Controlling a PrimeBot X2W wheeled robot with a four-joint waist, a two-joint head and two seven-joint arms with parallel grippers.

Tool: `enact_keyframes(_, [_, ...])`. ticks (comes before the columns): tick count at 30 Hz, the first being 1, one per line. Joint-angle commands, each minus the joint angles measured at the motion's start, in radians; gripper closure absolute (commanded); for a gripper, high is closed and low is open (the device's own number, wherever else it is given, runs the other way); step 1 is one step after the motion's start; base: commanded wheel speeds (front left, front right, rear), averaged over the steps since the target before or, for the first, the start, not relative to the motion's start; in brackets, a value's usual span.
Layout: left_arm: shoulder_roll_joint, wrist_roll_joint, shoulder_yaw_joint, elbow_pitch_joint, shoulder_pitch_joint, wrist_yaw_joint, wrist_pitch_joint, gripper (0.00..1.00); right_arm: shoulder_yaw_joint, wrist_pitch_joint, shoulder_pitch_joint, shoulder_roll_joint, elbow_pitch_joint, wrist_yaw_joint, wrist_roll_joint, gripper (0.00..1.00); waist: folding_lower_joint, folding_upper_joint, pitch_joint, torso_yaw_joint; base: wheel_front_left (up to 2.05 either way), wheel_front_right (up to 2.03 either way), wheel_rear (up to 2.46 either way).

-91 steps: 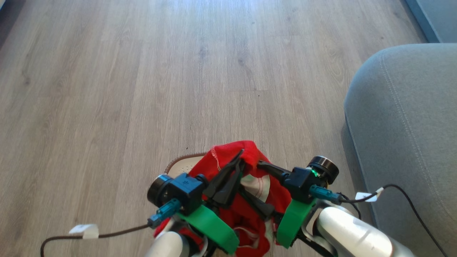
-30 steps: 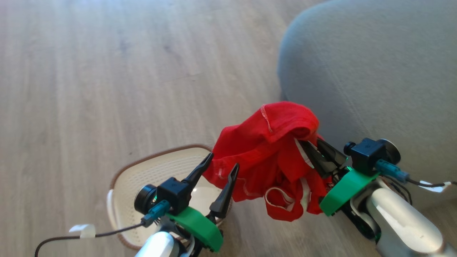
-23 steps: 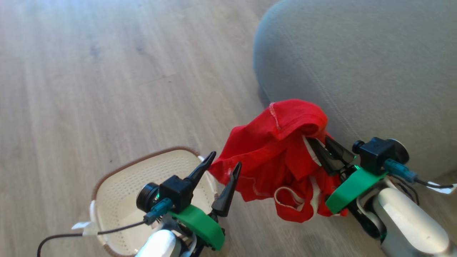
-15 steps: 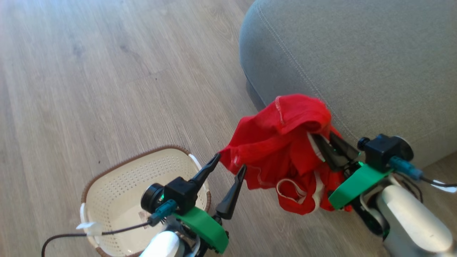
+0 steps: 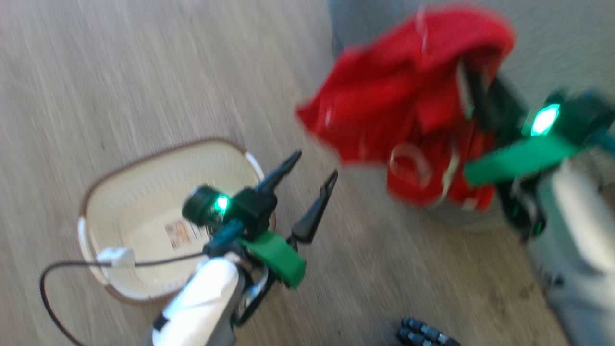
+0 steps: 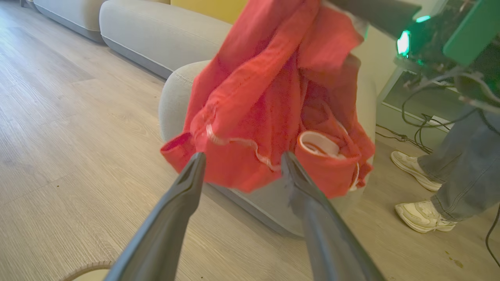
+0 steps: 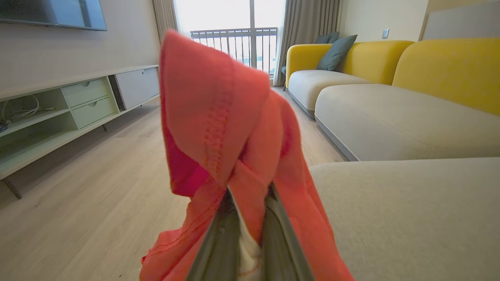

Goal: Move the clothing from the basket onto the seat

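Observation:
The red clothing (image 5: 408, 101) hangs bunched in the air, with my right gripper (image 7: 247, 197) shut on it from below right. It dangles in front of the grey seat (image 7: 410, 210), beside the seat's rounded edge (image 6: 175, 91). My left gripper (image 5: 315, 164) is open and empty, its fingertips (image 6: 196, 159) just short of the clothing's (image 6: 269, 97) lower hem. The cream basket (image 5: 158, 146) stands on the floor at lower left, with nothing in it except the label sticker (image 5: 180, 233) on its base. The head view is blurred.
A person's legs in jeans and white shoes (image 6: 414, 169) stand on the wood floor beside the seat. Cables (image 6: 410, 132) trail there. A yellow sofa (image 7: 449, 66) and a low TV cabinet (image 7: 58, 113) line the room. A dark knobbly part (image 5: 423, 332) shows at the head view's bottom edge.
The head camera has swung, so the whole picture shifted. My right gripper has moved the clothing sideways and away from the left fingertips, which opened earlier and let go of it.

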Motion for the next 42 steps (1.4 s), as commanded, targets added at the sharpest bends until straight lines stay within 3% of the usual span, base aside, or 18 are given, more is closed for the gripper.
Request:
enact_keyframes(1, [0.007, 0.011, 0.019, -0.041, -0.039, -0.003, 0.005, 0.0, -0.007, -0.01, -0.047, -0.004, -0.038, 0.007, 0.003, 1.0, -0.0002, 0.0, 0.129, 0.035, 0.0, 0.0, 0.0])
enact_keyframes(5, [0.028, 0.039, 0.026, -0.063, -0.108, -0.002, 0.029, 0.0, -0.063, -0.01, -0.196, -0.004, -0.031, 0.007, 0.03, 1.0, -0.0002, 0.0, 0.253, 0.056, 0.0, 0.0, 0.0])
enact_keyframes(10, [0.057, 0.063, 0.035, -0.083, -0.163, 0.0, 0.054, 0.0, -0.149, -0.01, -0.408, -0.055, 0.037, 0.007, 0.094, 1.0, -0.0002, 0.0, 0.359, 0.067, 0.0, 0.0, 0.0])
enact_keyframes(19, [0.07, 0.086, 0.015, -0.127, -0.182, 0.011, 0.083, 0.0, -0.294, 0.002, -0.774, -0.243, 0.271, 0.007, 0.232, 1.0, -0.0002, 0.0, 0.432, 0.089, 0.0, 0.0, 0.0])
enact_keyframes(27, [0.094, 0.085, 0.023, -0.178, -0.17, 0.028, 0.103, 0.0, -0.353, 0.033, -0.925, -0.407, 0.499, 0.007, 0.187, 1.0, -0.0002, 0.0, 0.468, 0.092, 0.0, 0.0, 0.0])
enact_keyframes(31, [0.103, 0.08, 0.027, -0.192, -0.156, 0.036, 0.116, 0.0, -0.355, 0.028, -0.891, -0.394, 0.59, 0.007, 0.186, 1.0, -0.0002, 0.0, 0.484, 0.082, 0.0, 0.0, 0.0])
enact_keyframes(38, [0.123, 0.071, 0.03, -0.211, -0.119, 0.056, 0.133, 0.0, -0.326, -0.003, -0.758, -0.288, 0.778, 0.007, 0.193, 1.0, -0.0002, 0.0, 0.502, 0.056, 0.0, 0.0, 0.0])
enact_keyframes(42, [0.127, 0.06, 0.041, -0.212, -0.106, 0.068, 0.13, 0.0, -0.296, -0.006, -0.715, -0.257, 0.859, 0.007, 0.169, 0.99, -0.0002, 0.0, 0.486, 0.047, 0.0, 0.0, 0.0])
